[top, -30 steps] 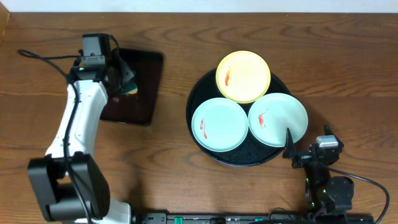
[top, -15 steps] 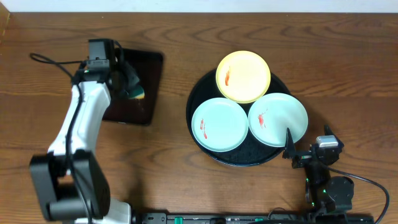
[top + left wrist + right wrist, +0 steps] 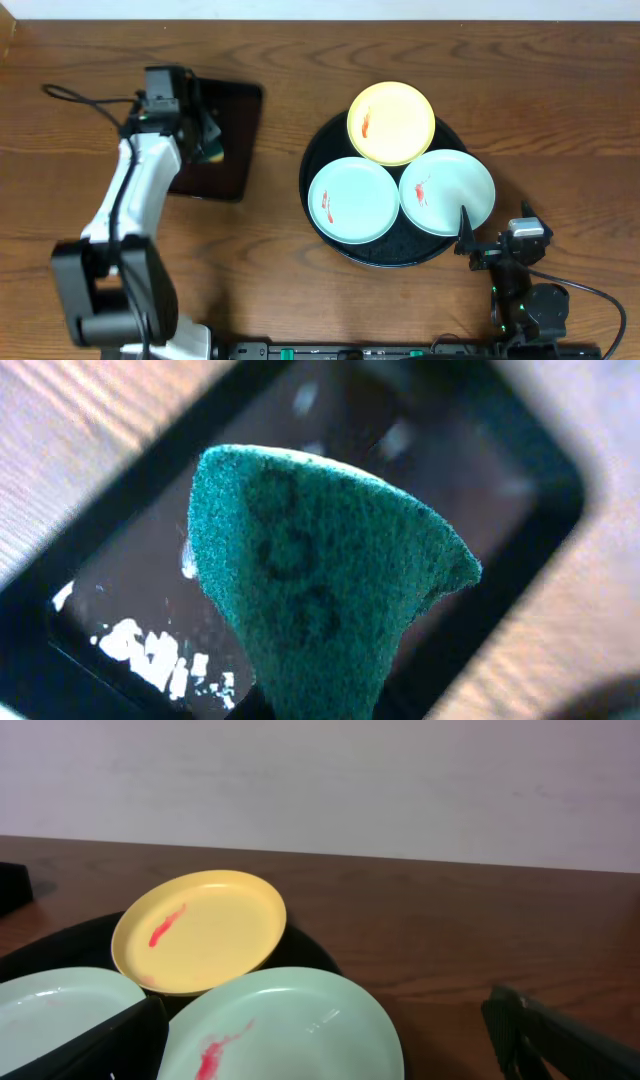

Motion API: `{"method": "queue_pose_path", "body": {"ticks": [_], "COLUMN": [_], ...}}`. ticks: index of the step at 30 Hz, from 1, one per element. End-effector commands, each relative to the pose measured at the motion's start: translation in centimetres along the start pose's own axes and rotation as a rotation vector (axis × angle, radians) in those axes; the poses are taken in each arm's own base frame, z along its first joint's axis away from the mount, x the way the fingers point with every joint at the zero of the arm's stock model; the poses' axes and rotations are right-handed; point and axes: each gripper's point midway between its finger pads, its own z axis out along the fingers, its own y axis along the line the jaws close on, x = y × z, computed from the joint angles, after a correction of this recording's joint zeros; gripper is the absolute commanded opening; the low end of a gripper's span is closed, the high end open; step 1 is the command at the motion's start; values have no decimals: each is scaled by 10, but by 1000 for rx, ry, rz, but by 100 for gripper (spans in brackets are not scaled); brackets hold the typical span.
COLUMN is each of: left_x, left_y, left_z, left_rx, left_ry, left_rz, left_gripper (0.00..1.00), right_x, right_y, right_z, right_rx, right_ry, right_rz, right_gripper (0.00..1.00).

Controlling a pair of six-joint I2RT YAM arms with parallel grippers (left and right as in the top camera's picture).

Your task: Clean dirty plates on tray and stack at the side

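1. Left gripper (image 3: 204,131) clenches a green sponge (image 3: 320,590) above the rectangular tray (image 3: 236,128); right gripper (image 3: 325,1020) gapes wide, holding nothing.
2. Wooden table (image 3: 300,55) carries both trays.
3. Round black tray (image 3: 390,252) sits right of centre.
4. Three red-smeared plates lie on it: yellow plate (image 3: 391,122), blue plate (image 3: 352,200), mint plate (image 3: 447,190).

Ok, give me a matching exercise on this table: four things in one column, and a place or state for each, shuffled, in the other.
Things:
1. sponge
2. pale yellow plate
3. right tool
4. rectangular tray

Places or states:
A. open and empty, near the round tray
B. flat on the table, left of the round tray
C. pinched in the left tool
D. on the round tray, with a red smear on it

Pairs: 1-C, 2-D, 3-A, 4-B
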Motion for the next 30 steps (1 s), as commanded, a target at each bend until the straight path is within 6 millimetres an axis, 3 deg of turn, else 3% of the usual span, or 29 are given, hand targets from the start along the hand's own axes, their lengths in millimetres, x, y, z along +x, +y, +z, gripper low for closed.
{"method": "queue_pose_path", "body": {"ticks": [1, 5, 7, 10, 14, 18, 25, 30], "left_x": [-11, -20, -25, -26, -7, 12, 32, 54], "left_y": [-13, -46, -49, -50, -62, -101, -127, -128], "left_z": [-13, -51, -67, -75, -78, -100, -130, -125], "left_rx": [53, 240, 265, 276, 362, 592, 609, 415], "left_ry": [-39, -76, -109, -124, -28, 37, -24, -93], "left_rz": [25, 47, 49, 50, 66, 213, 316, 395], "left_gripper": [7, 7, 7, 8, 7, 7, 7, 7], "right_x": [2, 2, 2, 2, 2, 2, 2, 2], "right_y": [-3, -3, -3, -3, -3, -3, -3, -3], "right_z": [0, 0, 0, 0, 0, 0, 0, 0], "right_rx": [15, 15, 14, 15, 14, 15, 15, 15], "right_ry": [5, 5, 5, 5, 5, 5, 5, 5], "right_rz": [14, 14, 14, 14, 14, 14, 14, 14], "right_gripper": [99, 99, 99, 99, 99, 99, 99, 99]}}
